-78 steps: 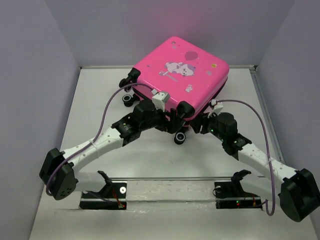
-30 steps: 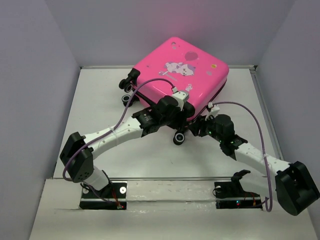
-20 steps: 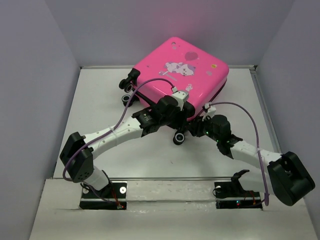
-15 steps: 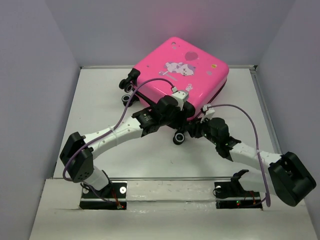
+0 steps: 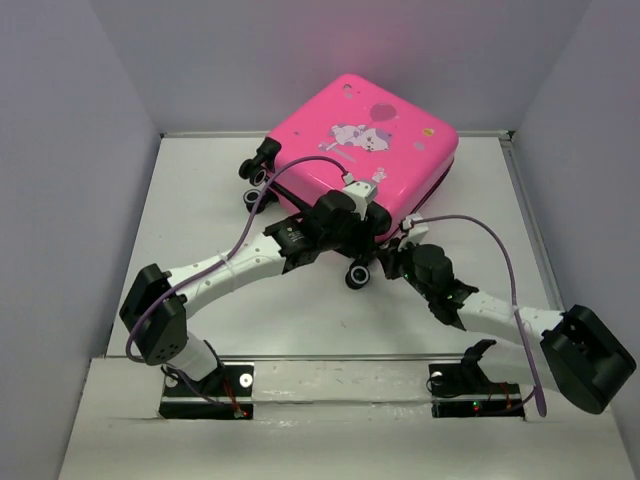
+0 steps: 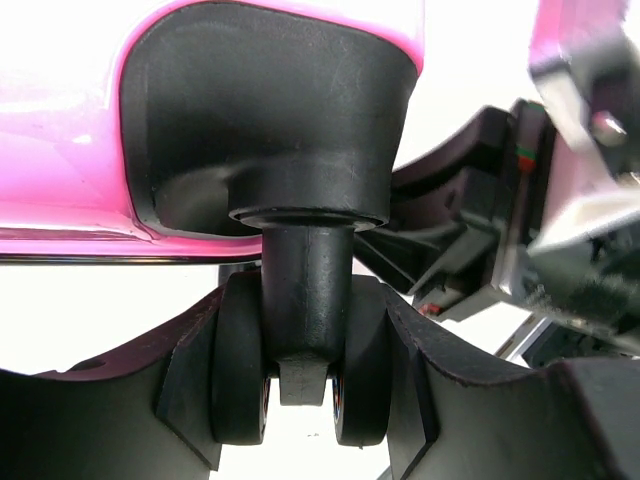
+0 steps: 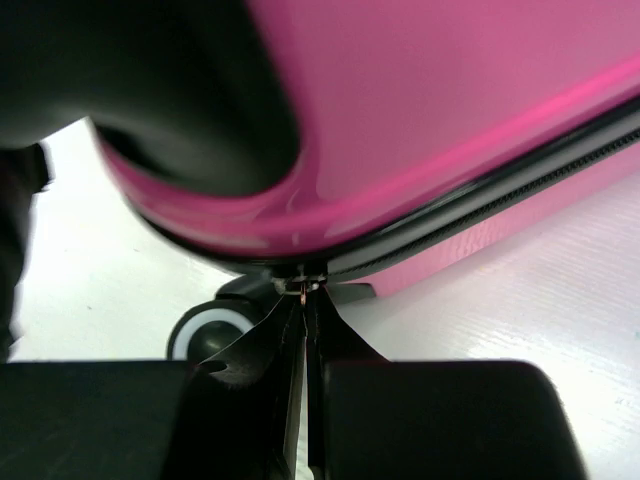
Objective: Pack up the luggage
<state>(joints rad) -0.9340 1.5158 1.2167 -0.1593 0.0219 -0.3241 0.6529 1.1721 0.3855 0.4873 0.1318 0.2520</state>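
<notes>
The luggage (image 5: 370, 130), a hot-pink hard-shell case with cartoon stickers, lies flat at the back of the table, its lid down. My left gripper (image 5: 362, 240) is at the near corner, fingers pressed on both sides of a black twin wheel (image 6: 240, 360) of the upper shell; in the left wrist view the gripper (image 6: 302, 370) straddles the caster stem. My right gripper (image 5: 390, 260) sits just right of that corner. In the right wrist view it (image 7: 305, 300) is shut on a thin zipper pull (image 7: 304, 288) at the black zipper line (image 7: 500, 190).
A lower-shell wheel (image 5: 358, 275) rests on the table beside both grippers and shows white-rimmed in the right wrist view (image 7: 210, 330). Two more wheels (image 5: 258, 170) stick out at the case's left corner. Grey walls enclose the table; arm mounts (image 5: 205, 385) line the near edge.
The left arm came in onto the corner wheel and has held still since. The right gripper slid left toward the corner and closed on the zipper pull. The luggage has not moved.
</notes>
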